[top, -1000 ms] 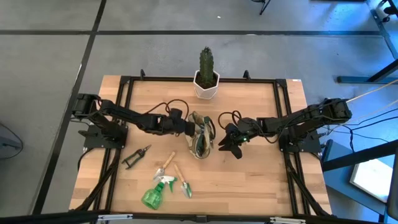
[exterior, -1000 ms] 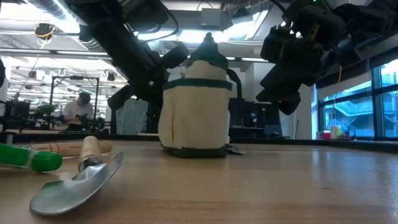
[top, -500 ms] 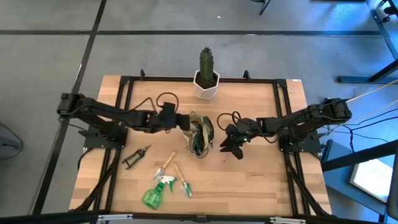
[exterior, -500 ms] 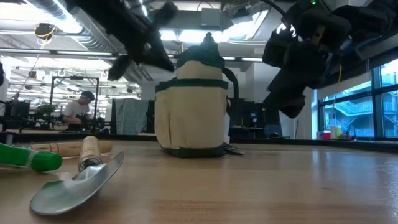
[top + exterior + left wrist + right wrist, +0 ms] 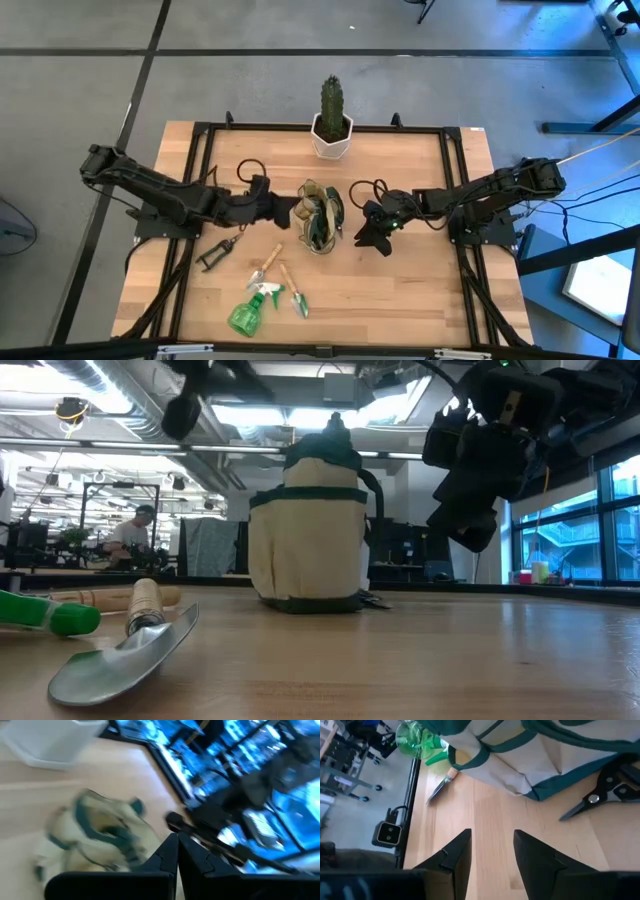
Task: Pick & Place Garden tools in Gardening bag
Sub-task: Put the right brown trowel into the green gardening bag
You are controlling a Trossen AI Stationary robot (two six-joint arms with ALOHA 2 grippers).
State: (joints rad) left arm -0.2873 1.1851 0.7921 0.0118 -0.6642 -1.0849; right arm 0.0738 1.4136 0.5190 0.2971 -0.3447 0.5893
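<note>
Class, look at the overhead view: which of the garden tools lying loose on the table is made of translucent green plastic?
The translucent green spray bottle, near the table's front edge. The dark-handled pruning shears and the two wooden-handled silver tools beside it are metal.

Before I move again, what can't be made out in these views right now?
- Inside of the bag: high view too small, left wrist view blurred; whether any tool is in it can't be told.
- Left hand: shut; in the low view it is cut off by the top edge.
- Shears beside the bag: right wrist view, handles cut off by the edge.
- Trowel: low view, its handle end is in plain view.
- Right hand: open, empty.
</note>
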